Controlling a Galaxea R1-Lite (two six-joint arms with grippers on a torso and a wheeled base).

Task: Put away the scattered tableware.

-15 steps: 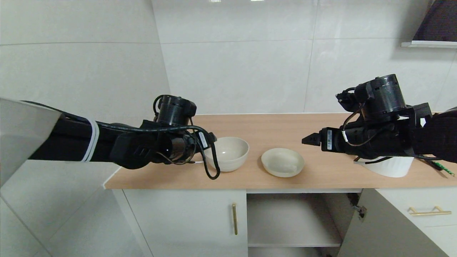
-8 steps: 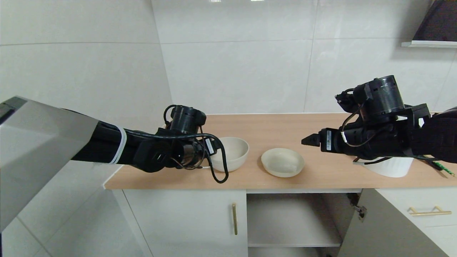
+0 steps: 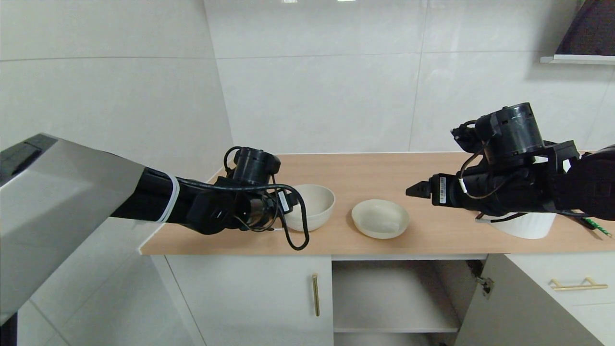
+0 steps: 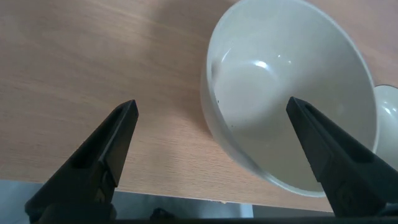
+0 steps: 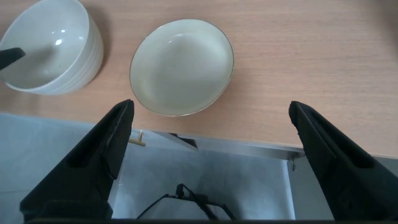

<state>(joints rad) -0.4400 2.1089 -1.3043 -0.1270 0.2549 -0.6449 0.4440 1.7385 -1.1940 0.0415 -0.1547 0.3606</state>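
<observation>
A deep cream bowl point(image 3: 312, 205) stands on the wooden counter point(image 3: 432, 168), with a shallow cream bowl point(image 3: 380, 218) just to its right. My left gripper point(image 4: 211, 104) is open at the deep bowl point(image 4: 292, 112), low over the counter. One finger point(image 4: 317, 143) is over the bowl's inside and the other point(image 4: 112, 137) is outside it, so the near rim lies between them. My right gripper point(image 3: 416, 189) hangs above the counter, right of the shallow bowl. In the right wrist view it point(image 5: 209, 111) is open and empty, with the shallow bowl point(image 5: 181, 67) and deep bowl point(image 5: 53, 46) beyond it.
A white ribbed container point(image 3: 523, 225) stands under my right arm, with a green stick point(image 3: 596, 226) beside it. Below the counter the cabinet point(image 3: 389, 293) is open, its door point(image 3: 504, 312) swung out to the right. The left door has a gold handle point(image 3: 315, 294).
My left arm has moved right and down, bringing its gripper up to the deep bowl. The right arm has barely moved, and both bowls stay put.
</observation>
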